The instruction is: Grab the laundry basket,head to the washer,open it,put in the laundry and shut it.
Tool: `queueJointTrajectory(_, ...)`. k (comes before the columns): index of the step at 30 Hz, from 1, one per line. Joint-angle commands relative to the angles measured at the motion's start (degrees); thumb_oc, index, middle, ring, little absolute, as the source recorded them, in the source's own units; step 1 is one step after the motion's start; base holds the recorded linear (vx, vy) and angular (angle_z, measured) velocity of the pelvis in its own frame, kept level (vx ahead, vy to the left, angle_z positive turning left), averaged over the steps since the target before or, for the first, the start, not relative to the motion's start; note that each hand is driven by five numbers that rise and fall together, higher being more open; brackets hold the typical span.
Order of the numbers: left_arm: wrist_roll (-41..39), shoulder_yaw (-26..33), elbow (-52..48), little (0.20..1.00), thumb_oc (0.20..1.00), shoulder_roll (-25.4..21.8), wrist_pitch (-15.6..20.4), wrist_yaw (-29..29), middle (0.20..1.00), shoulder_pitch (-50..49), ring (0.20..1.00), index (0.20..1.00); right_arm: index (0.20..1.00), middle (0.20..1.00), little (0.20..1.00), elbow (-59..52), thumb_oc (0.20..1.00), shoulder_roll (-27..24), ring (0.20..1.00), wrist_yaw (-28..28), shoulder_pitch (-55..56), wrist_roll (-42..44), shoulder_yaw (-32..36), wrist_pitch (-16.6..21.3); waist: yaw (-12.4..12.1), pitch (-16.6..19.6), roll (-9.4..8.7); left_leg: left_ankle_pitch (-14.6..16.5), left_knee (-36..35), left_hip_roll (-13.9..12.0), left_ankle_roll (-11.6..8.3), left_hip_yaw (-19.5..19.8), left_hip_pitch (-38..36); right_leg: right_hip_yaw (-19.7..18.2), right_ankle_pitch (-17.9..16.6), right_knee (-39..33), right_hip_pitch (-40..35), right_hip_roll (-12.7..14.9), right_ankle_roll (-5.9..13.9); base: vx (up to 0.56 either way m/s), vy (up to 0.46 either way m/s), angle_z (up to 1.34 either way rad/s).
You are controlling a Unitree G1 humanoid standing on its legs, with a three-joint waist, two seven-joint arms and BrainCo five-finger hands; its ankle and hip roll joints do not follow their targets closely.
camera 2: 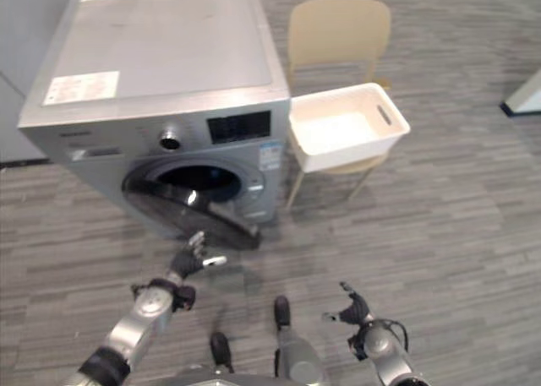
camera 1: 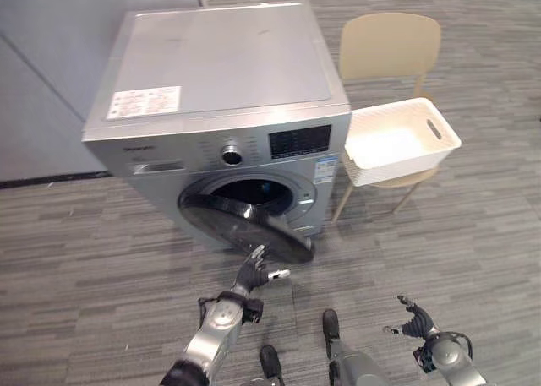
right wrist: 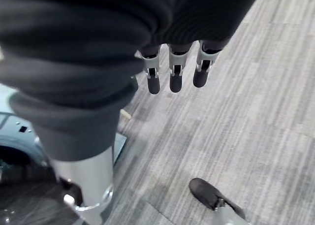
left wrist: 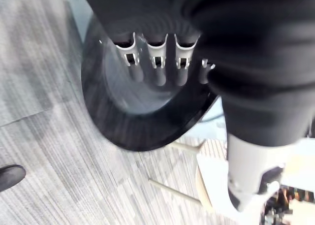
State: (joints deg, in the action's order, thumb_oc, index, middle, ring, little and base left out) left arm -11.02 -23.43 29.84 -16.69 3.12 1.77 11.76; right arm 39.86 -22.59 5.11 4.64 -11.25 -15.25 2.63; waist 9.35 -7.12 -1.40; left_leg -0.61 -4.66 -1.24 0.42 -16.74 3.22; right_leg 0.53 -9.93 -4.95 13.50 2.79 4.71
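A silver front-loading washer [camera 1: 220, 107] is seen from above, standing on a grey striped floor [camera 1: 101, 268]. Its round dark door [camera 1: 245, 225] is swung partway out from the drum opening [camera 1: 249, 192], hanging at an angle between shut and fully open.

The left hand [camera 1: 252, 272] is raised just short of the door's lower edge, with its fingers [left wrist: 158, 70] held straight and loosely spread; nothing is gripped. In the left wrist view the door's glass lies directly beyond the fingertips, close to them, though contact cannot be confirmed. The flat posture appears suited to pushing the door closed rather than pulling it, so the shutting step is judged to be in hand.

The right hand [camera 1: 416, 323] is held low and well away from the washer, its fingers [right wrist: 172, 77] relaxed and slightly bent over bare floor, holding nothing. It is judged to be idle, kept clear of the door's swing.

The white laundry basket [camera 1: 397, 141] is set on the seat of a tan chair [camera 1: 389, 48] just beside the washer, far beyond the fingers of either hand. It looks empty, which suggests the laundry is already in the drum, though the drum's dark interior cannot be made out.
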Motion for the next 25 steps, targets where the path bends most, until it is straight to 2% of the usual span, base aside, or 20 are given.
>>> queueJointTrajectory(1, 9.1, 2.4, 10.0, 1.0, 1.0, -2.3, 1.8, 9.1, 1.0, 9.1, 1.0, 1.0, 1.0, 1.0, 1.0, -0.1, 1.0, -1.7, 1.0, 1.9, -1.2, -1.0, -1.2, 1.2, 1.4, 2.2, -0.28, 1.1, -0.3, -1.0, -1.06, 2.3, 2.8, -1.5, 7.2, 1.2, -2.7, -0.6, 2.87, 0.04, -0.059, -0.62)
queueJointTrajectory(2, 10.0, 2.3, 18.5, 1.0, 1.0, -4.1, 1.1, 11.5, 1.0, 15.7, 1.0, 1.0, 1.0, 1.0, 1.0, 0.4, 1.0, -2.8, 1.0, 2.1, -1.1, -0.8, -2.1, 1.5, 2.9, 2.8, -0.06, 0.9, -0.3, -1.4, -1.45, 1.5, 3.1, -2.1, 6.8, 1.0, -2.0, -0.9, 2.93, 0.05, -0.051, -0.61)
queueJointTrajectory(3, 10.0, 2.3, 18.5, 1.0, 1.0, -4.1, 1.1, 11.5, 1.0, 15.6, 1.0, 1.0, 1.0, 1.0, 1.0, 0.4, 1.0, -2.9, 1.0, 2.1, -1.1, -0.8, -2.1, 1.5, 2.9, 2.7, -0.02, 1.1, -0.3, -1.4, -1.42, 1.6, 2.8, -2.0, 6.9, 1.0, -2.3, -1.0, 2.97, 0.05, -0.054, -0.59)
queueJointTrajectory(4, 11.4, 2.2, 23.7, 1.0, 1.0, -6.2, 0.7, 12.7, 1.0, 20.1, 1.0, 1.0, 1.0, 1.0, 1.0, 0.3, 1.0, -3.9, 1.0, 1.9, -0.6, -0.2, -2.2, 1.9, 3.7, 2.9, 0.21, 1.0, -0.3, -1.6, -1.67, 1.4, 3.0, -2.3, 6.6, 0.9, -2.0, -1.2, 3.04, 0.04, -0.04, -0.31)
queueJointTrajectory(7, 11.9, 2.6, 24.0, 1.0, 1.0, -7.3, 1.0, 13.5, 1.0, 20.9, 1.0, 1.0, 1.0, 1.0, 1.0, -0.4, 1.0, -4.5, 1.0, 2.0, 0.3, 0.4, -1.7, 2.3, 3.9, 3.0, 0.42, 0.9, -0.3, -1.7, -1.89, 1.7, 2.8, -2.0, 6.6, 0.8, -2.2, -1.2, 3.04, 0.03, -0.044, -0.19)
queueJointTrajectory(11, 11.1, 4.3, 17.2, 1.0, 1.0, -7.5, 2.1, 12.9, 1.0, 14.4, 1.0, 1.0, 1.0, 1.0, 1.0, 1.3, 1.0, -3.0, 1.0, 2.1, 0.7, 1.4, -0.5, 2.2, 2.6, 3.1, 0.65, 0.6, -0.3, -1.4, -2.08, 3.0, 1.5, -0.8, 7.3, 0.7, -4.3, -1.0, 2.69, 0.05, -0.049, -0.02)
queueJointTrajectory(13, 10.0, 6.6, 12.0, 1.0, 1.0, -6.9, 2.5, 11.7, 1.0, 7.7, 1.0, 1.0, 1.0, 1.0, 1.0, 2.9, 1.0, -1.9, 1.0, 2.5, 0.3, 1.4, 0.5, 1.9, 1.5, 3.1, 0.65, 0.7, -0.3, -1.2, -2.03, 3.6, 0.7, -0.5, 7.8, 0.7, -5.5, -1.0, 2.47, 0.04, -0.027, 0.27)
queueJointTrajectory(15, 5.8, 10.5, 5.7, 1.0, 1.0, -5.4, 2.9, 8.4, 1.0, -3.6, 1.0, 1.0, 1.0, 1.0, 1.0, 5.2, 1.0, 0.1, 1.0, 3.1, -0.7, 2.3, 2.5, 1.2, -0.4, 2.9, 0.48, 0.9, -0.3, -1.0, -1.9, 4.9, -0.9, 0.4, 8.6, 0.6, -7.8, -1.1, 2.14, 0.03, -0.037, 0.25)
queueJointTrajectory(16, 5.8, 10.5, 5.7, 1.0, 1.0, -5.4, 2.9, 8.4, 1.0, -3.6, 1.0, 1.0, 1.0, 1.0, 1.0, 5.2, 1.0, 0.1, 1.0, 3.1, -0.7, 2.3, 2.5, 1.2, -0.4, 3.0, 0.45, 0.7, -0.3, -1.0, -1.93, 4.9, -0.6, 0.3, 8.5, 0.6, -7.6, -1.0, 2.11, 0.01, -0.025, 0.23)
queueJointTrajectory(18, 5.1, 13.0, 5.1, 1.0, 1.0, -4.4, 2.7, 5.7, 1.0, -11.6, 1.0, 1.0, 1.0, 1.0, 1.0, 7.2, 1.0, 1.6, 1.0, 3.2, -1.9, 3.9, 4.5, 0.9, -2.3, 3.0, 0.15, 0.7, -0.3, -0.8, -1.78, 6.0, -1.4, 1.0, 8.9, 0.7, -9.0, -1.1, 1.85, -0.01, -0.029, 0.29)
queueJointTrajectory(19, 5.1, 13.0, 5.1, 1.0, 1.0, -4.4, 2.7, 5.6, 1.0, -11.6, 1.0, 1.0, 1.0, 1.0, 1.0, 7.2, 1.0, 1.6, 1.0, 3.2, -1.9, 3.9, 4.5, 0.9, -2.2, 3.0, 0.14, 0.7, -0.3, -0.8, -1.78, 6.1, -1.5, 1.1, 9.0, 0.6, -9.0, -1.1, 1.85, 0.0, -0.023, 0.28)
queueJointTrajectory(22, 6.6, 16.4, 8.9, 1.0, 1.0, -3.6, 1.7, 3.7, 1.0, -18.4, 1.0, 1.0, 1.0, 1.0, 1.0, 8.2, 1.0, 2.3, 1.0, 3.2, -2.4, 4.9, 6.6, 0.8, -4.4, 3.4, -0.23, 0.8, -0.3, -0.6, -1.68, 7.2, -2.5, 2.2, 9.7, 0.7, -10.8, -1.0, 1.7, 0.01, -0.017, 0.23)
queueJointTrajectory(23, 6.6, 16.4, 8.8, 1.0, 1.0, -3.6, 1.7, 3.7, 1.0, -18.5, 1.0, 1.0, 1.0, 1.0, 1.0, 8.2, 1.0, 2.3, 1.0, 3.2, -2.4, 4.9, 6.6, 0.8, -4.3, 3.4, -0.23, 0.8, -0.3, -0.6, -1.68, 7.3, -2.6, 2.3, 9.7, 0.7, -10.9, -1.0, 1.7, 0.01, -0.009, 0.28)
queueJointTrajectory(25, 4.5, 19.3, 11.1, 1.0, 1.0, -2.6, 1.5, 3.5, 1.0, -21.2, 1.0, 1.0, 1.0, 1.0, 1.0, 7.7, 1.0, 2.3, 1.0, 3.3, -2.5, 6.1, 7.8, 0.8, -5.4, 3.6, -0.47, 0.7, -0.3, -0.4, -1.69, 8.1, -3.0, 3.1, 10.1, 0.8, -11.7, -0.9, 1.52, 0.01, 0.001, 0.24)
